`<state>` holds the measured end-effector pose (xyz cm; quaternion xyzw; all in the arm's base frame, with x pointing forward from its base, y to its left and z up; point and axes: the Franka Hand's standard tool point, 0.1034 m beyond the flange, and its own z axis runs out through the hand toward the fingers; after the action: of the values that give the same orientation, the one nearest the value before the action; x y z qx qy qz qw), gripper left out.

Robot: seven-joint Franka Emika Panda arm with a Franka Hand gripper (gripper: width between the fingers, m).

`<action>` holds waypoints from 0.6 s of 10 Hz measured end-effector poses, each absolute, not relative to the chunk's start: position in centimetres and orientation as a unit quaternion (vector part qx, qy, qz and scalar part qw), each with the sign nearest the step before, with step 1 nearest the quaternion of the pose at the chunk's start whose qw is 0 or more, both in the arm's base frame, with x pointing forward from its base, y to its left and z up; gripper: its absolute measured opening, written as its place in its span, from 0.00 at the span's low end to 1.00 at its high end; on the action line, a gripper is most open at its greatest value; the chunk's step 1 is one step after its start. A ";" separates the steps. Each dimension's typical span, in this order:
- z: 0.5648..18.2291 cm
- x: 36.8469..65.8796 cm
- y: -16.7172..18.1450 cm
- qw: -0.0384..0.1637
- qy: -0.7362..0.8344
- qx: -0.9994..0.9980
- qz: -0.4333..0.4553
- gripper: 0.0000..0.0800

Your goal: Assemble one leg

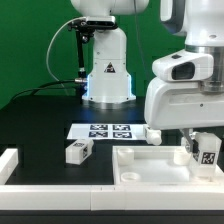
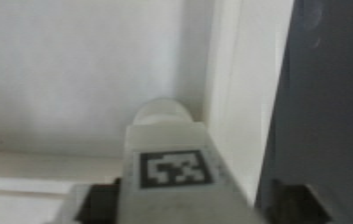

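The gripper [image 1: 204, 148] pinches a leg [image 1: 209, 155] between its fingers [image 2: 98, 203], over the panel [image 1: 150, 170] at the exterior view's right; the step is probably seating it, so it should go down upright, square to the corner; the wrist view shows the tip close to the panel's inner corner, contact unclear; only the exterior view shows a spare leg [image 1: 78, 151] near the marker board [image 1: 108, 130].
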<state>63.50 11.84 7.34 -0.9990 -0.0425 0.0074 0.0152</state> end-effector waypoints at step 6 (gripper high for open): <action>6.7 63.8 11.3 0.039 0.241 -0.969 -0.028 0.36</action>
<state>63.84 11.26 6.68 -0.9695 0.2405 -0.0281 0.0388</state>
